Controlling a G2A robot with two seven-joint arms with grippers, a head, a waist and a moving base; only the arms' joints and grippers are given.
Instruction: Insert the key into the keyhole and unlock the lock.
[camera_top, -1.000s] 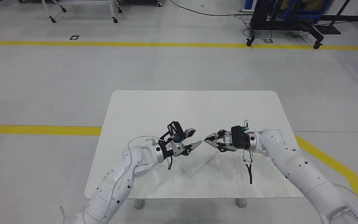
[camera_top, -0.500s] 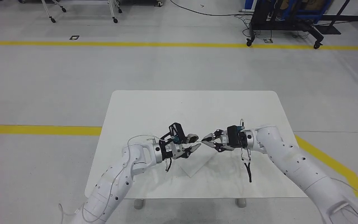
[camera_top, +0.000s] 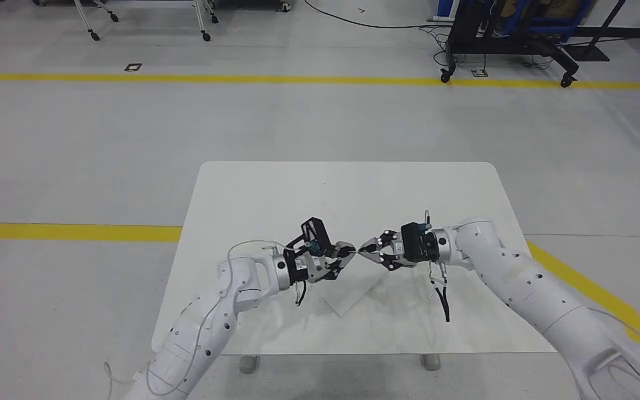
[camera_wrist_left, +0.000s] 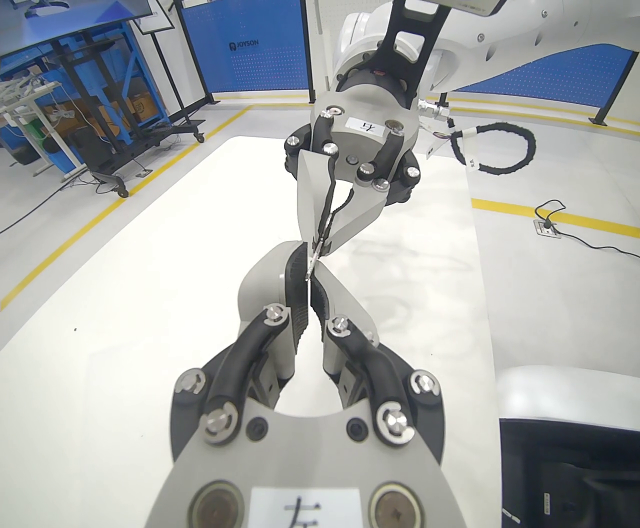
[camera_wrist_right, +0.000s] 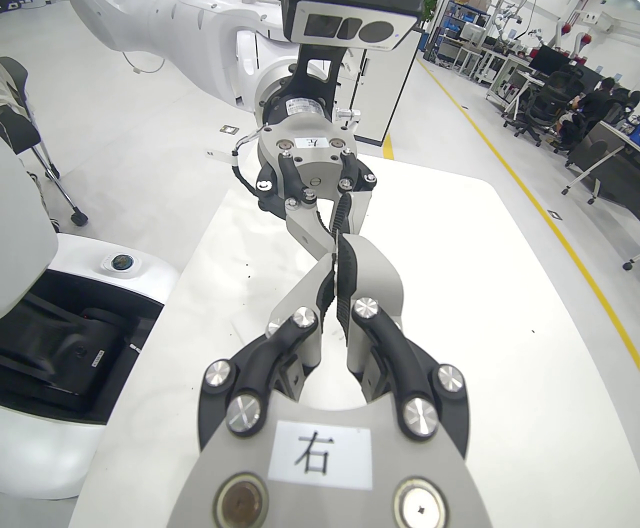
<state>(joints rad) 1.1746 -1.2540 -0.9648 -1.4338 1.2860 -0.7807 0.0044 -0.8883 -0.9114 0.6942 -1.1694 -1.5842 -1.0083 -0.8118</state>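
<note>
A thin silver key (camera_wrist_left: 313, 257) is held over the middle of the white table (camera_top: 420, 190). My right gripper (camera_top: 369, 247) is shut on one end of it, its tapered fingers (camera_wrist_left: 310, 200) pinched together. My left gripper (camera_top: 346, 252) faces it tip to tip, with its ribbed pads (camera_wrist_left: 295, 285) shut around the key's other end. In the right wrist view my right gripper (camera_wrist_right: 334, 267) meets the left gripper (camera_wrist_right: 340, 234) at the fingertips, and the key is hidden between the pads.
A black cable loop (camera_top: 442, 295) hangs from the right arm above the near right part of the table. Bare tabletop lies on all sides of the grippers. The near table edge (camera_top: 340, 352) is just behind the arms.
The left gripper's fingers, spread apart a second ago, have come together on the key's end. The right gripper has shifted slightly left toward it.
</note>
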